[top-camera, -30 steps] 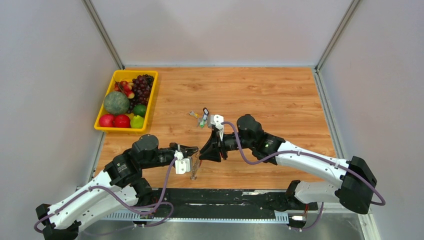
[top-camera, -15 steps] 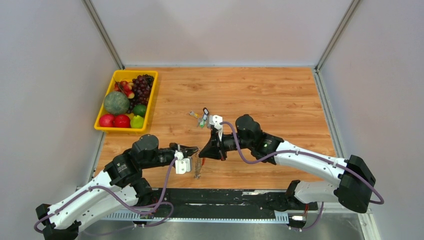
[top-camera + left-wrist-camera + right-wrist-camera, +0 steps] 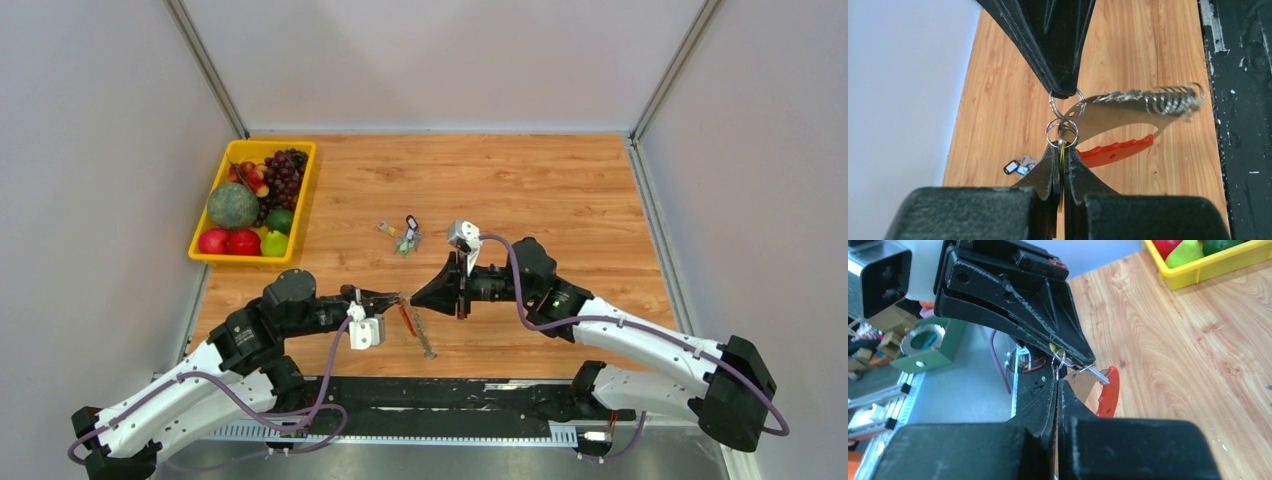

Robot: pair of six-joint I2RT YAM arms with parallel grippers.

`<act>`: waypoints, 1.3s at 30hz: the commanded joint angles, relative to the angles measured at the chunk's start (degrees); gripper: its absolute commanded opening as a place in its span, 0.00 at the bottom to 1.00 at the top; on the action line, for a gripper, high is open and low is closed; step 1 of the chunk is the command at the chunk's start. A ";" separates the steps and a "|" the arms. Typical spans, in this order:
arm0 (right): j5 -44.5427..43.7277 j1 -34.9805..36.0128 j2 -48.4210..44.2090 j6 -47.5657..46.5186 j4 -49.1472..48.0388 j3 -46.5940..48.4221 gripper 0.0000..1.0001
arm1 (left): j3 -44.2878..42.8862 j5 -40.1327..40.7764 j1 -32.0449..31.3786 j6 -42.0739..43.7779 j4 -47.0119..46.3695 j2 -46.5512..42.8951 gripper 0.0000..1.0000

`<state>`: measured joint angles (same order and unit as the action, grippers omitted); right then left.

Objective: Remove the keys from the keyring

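Note:
The keyring, a red loop (image 3: 1115, 150) with a silver plate, hangs in the air between my two grippers, low over the table near its front edge. Small split rings line its far side; from above the keyring (image 3: 408, 320) and rings (image 3: 426, 346) trail toward the lower right. My left gripper (image 3: 1062, 147) is shut on a yellow-headed key that carries a small split ring (image 3: 1062, 132). My right gripper (image 3: 1058, 381) comes in tip to tip against it and is shut on another small ring (image 3: 1062, 104) linked to the plate. Red keyring (image 3: 1108, 395) shows beside its fingers.
A small key cluster with coloured tags (image 3: 403, 236) lies on the wooden table (image 3: 560, 200) behind the grippers. A yellow tray of fruit (image 3: 298, 200) stands at the back left. The black base rail (image 3: 450, 395) runs along the near edge.
My right gripper has shut and drawn back to the right. The keyring, which hung straight down under the left gripper, has swung out toward the lower right. The left arm has held still.

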<state>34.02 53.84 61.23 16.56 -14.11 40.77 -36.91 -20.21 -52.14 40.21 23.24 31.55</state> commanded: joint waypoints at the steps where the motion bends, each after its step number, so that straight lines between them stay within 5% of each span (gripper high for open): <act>1: -2.28 -2.20 -3.60 11.99 -13.62 -4.00 0.00 | -0.68 -0.54 -0.06 0.49 -1.36 -0.41 0.00; 4: -4.47 -2.92 -4.76 16.17 -17.88 -6.80 0.01 | -0.65 -0.57 0.00 0.49 -1.36 -0.35 0.00; 7: -4.45 -2.91 -4.49 15.62 -16.66 -6.90 0.32 | -0.67 -0.46 -0.06 0.47 -1.39 -0.40 0.00; 10: -4.43 -2.90 -5.04 11.89 -12.84 -5.71 0.43 | -0.65 -0.57 -0.01 0.42 -1.33 -0.44 0.00; 17: 0.77 -2.90 -3.46 -1.96 -1.33 0.48 0.45 | -0.70 -0.67 -0.07 0.42 -1.37 -0.43 0.00; 25: 3.34 -0.22 -0.59 -13.47 1.23 2.61 0.46 | -0.68 -0.68 -0.07 0.49 -1.33 -0.50 0.00; 39: -0.98 3.97 2.23 -21.66 2.42 3.66 0.43 | -0.68 -1.01 -0.04 0.58 -1.32 -0.60 0.00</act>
<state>34.96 57.08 62.76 -1.69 -11.35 41.56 -36.91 -20.43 -52.36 40.21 23.40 31.51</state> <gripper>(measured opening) 0.440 0.022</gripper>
